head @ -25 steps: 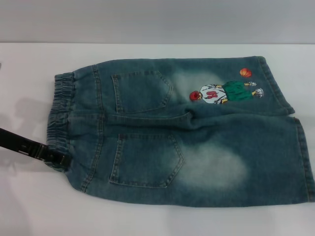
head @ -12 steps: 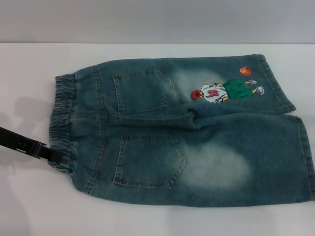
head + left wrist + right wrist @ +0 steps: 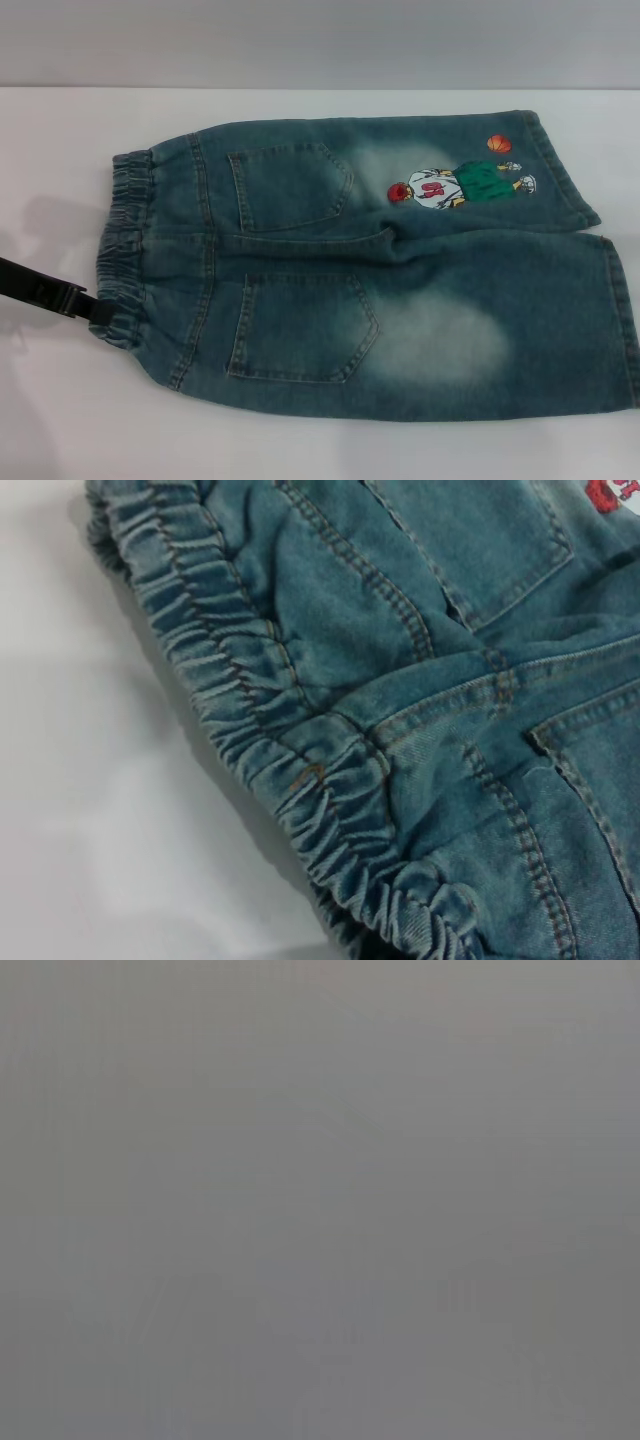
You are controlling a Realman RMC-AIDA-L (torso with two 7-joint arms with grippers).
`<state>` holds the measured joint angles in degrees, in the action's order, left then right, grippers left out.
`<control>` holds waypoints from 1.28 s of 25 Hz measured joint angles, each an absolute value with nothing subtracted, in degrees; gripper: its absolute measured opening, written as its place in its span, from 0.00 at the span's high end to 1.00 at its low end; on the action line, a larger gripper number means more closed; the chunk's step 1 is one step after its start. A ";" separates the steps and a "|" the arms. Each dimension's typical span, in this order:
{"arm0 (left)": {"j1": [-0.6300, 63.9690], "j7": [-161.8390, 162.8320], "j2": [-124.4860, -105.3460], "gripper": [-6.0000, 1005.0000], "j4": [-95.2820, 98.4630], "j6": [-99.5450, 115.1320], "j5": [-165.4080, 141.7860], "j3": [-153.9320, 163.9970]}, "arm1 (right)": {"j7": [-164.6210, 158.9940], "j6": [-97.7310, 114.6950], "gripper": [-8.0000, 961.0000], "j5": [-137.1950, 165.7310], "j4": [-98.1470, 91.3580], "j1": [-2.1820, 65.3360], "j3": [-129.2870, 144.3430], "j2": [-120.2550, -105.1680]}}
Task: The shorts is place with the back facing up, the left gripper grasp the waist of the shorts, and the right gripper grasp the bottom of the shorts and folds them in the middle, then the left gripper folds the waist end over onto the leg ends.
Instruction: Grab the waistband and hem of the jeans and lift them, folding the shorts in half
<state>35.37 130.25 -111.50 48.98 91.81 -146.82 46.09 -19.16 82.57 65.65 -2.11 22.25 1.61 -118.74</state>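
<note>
Flat on the white table [image 3: 320, 450], seen from the head camera, the shorts [image 3: 400, 290] lie back side up, both patch pockets showing. The waistband [image 3: 125, 250] is on the robot's left; the leg ends [image 3: 615, 300] are on its right, near the picture's edge. The embroidered basketball player [image 3: 460, 187] sits on the far leg. The left gripper [image 3: 100, 310] reaches in low from the left edge and meets the near part of the waistband; whether its fingers are parted or pressed on the cloth I cannot tell, since their tips vanish at the gathered denim.

From the left wrist, the ruffled elastic band [image 3: 260, 740] fills the view close up, with pocket stitching beside it and white tabletop beyond. No fingers show.

From the right wrist, only a plain grey blur appears; the right gripper is out of sight.
</note>
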 joint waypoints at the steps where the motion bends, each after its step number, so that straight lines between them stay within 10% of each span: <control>1: 35.34 130.17 -111.50 0.93 48.99 91.80 -146.82 46.10 | -19.16 82.56 0.34 65.65 -2.11 22.22 1.59 -118.74; 16: 35.24 129.95 -112.14 0.95 50.61 92.00 -146.74 45.97 | -42.29 84.31 0.34 72.15 -17.70 24.21 8.12 -118.22; 32: 34.82 128.77 -113.64 0.95 51.52 90.69 -146.49 45.87 | -106.44 115.21 0.34 119.69 -64.11 34.90 32.06 -108.93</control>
<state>34.82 128.77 -113.64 51.52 90.69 -146.49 45.87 -106.44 115.21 119.69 -64.11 34.90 32.06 -108.93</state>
